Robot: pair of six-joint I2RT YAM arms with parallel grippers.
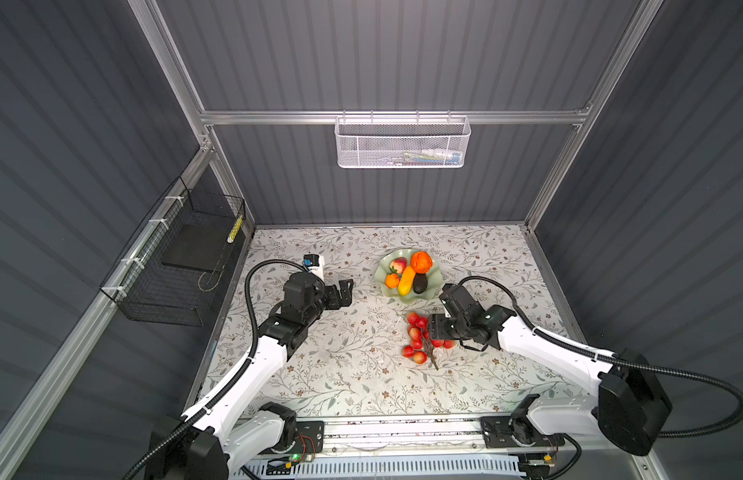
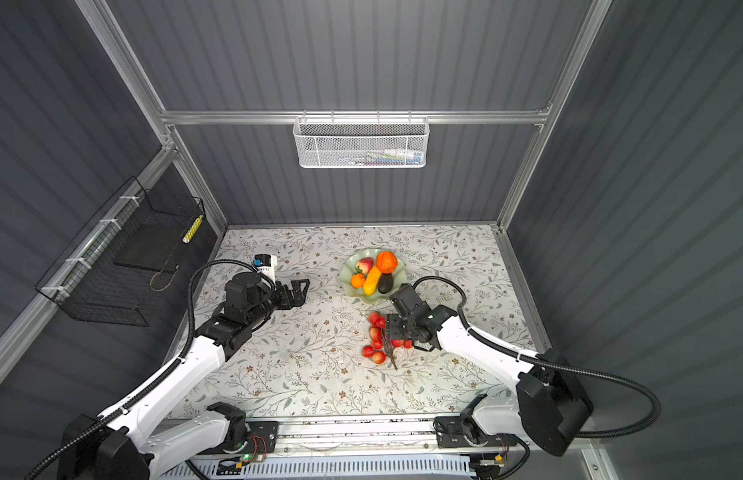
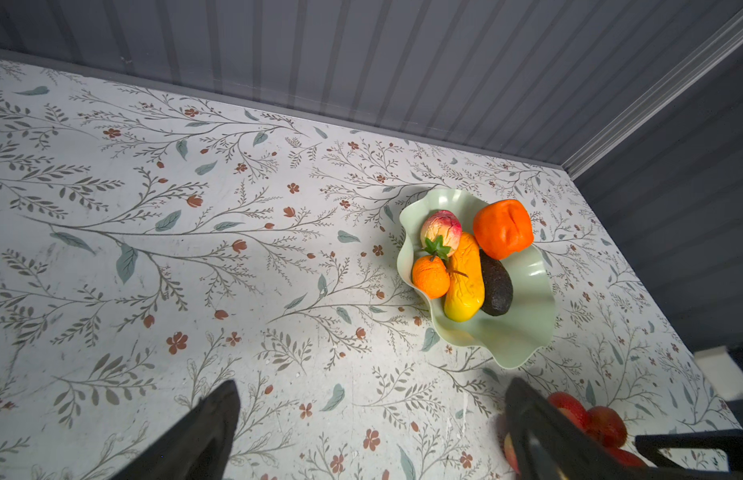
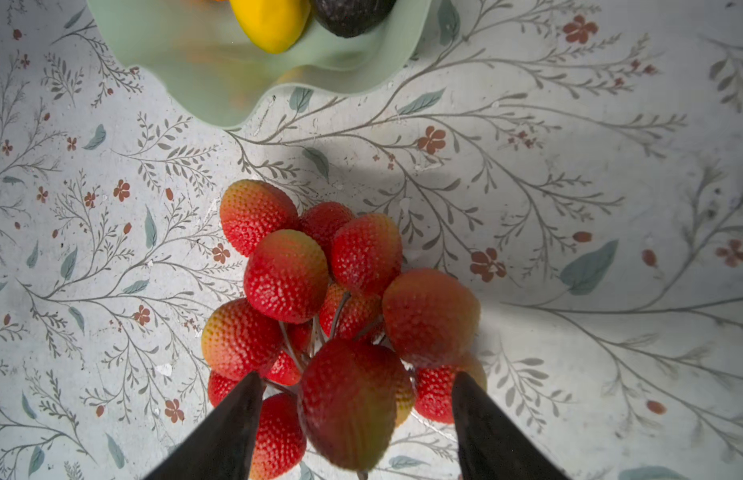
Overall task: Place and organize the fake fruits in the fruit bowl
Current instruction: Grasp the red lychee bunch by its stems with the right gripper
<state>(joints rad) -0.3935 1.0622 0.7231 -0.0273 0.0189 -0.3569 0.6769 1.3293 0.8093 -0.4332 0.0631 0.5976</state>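
Observation:
The pale green fruit bowl (image 1: 433, 283) (image 2: 397, 279) (image 3: 523, 316) stands at the back middle of the table. It holds a blocky orange fruit (image 1: 421, 262), a red-yellow fruit (image 1: 399, 264), a round orange (image 1: 392, 281), a yellow oblong (image 1: 406, 280) and a dark oval (image 1: 420, 283). In front of the bowl the red berry bunch (image 1: 415, 343) (image 4: 286, 274) lies on the table. My right gripper (image 1: 434, 328) (image 4: 357, 374) is low over it, fingers apart, one berry between them with gaps on both sides. My left gripper (image 1: 345, 291) (image 3: 372, 384) hovers wide open left of the bowl, holding nothing.
A white mesh basket (image 1: 403, 143) hangs on the back wall and a black wire basket (image 1: 183, 257) on the left wall. A small white and blue piece is part of the left arm. Grey walls close in the floral table (image 1: 340, 374).

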